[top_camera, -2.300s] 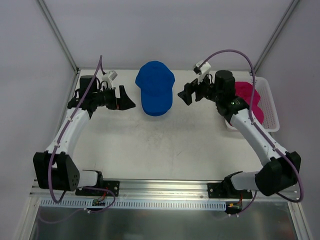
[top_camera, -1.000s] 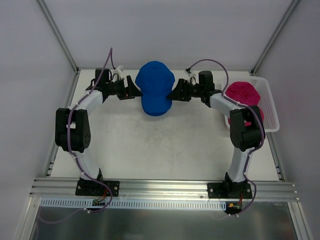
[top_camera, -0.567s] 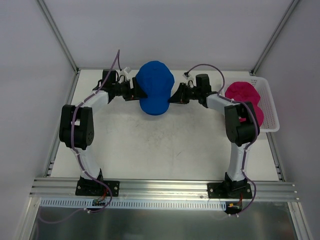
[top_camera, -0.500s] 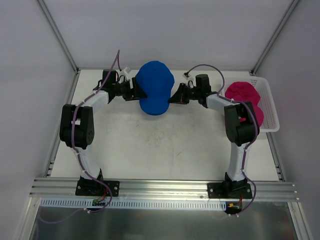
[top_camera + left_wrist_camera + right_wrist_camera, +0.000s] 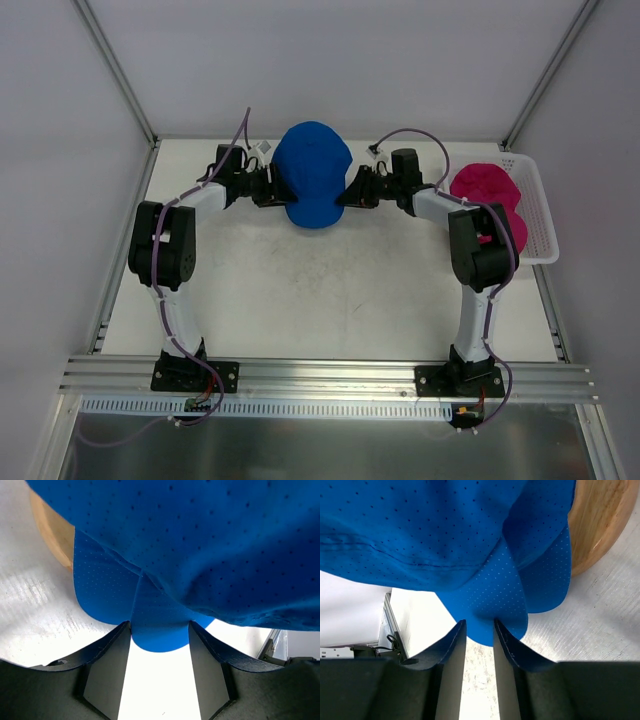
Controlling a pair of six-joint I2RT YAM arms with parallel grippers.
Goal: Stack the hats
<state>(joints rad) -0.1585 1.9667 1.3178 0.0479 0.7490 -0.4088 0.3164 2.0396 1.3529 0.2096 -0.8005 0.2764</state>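
Two arms stand on their bases at the bottom of the overhead frame and stretch across the table (image 5: pixel 330 290) toward the upper middle. At the right of that frame, just past the right arm's elbow, we see pink hats (image 5: pixel 483 184) lying in a white tray (image 5: pixel 541 205). Farther up, the blue hat (image 5: pixel 312 180) sits at upper centre, flanked by both tools. The left gripper (image 5: pixel 272 187) meets its left edge. In the left wrist view a blue flap fills the gap between half-spread fingers (image 5: pixel 107 665), and we cannot tell whether it is clamped. The right gripper (image 5: pixel 350 190) touches the right edge, its fingers (image 5: pixel 451 660) nearly together, a lobe of blue fabric behind their tips. Beneath the hat, both wrist views show a wooden round form (image 5: pixel 600 525).
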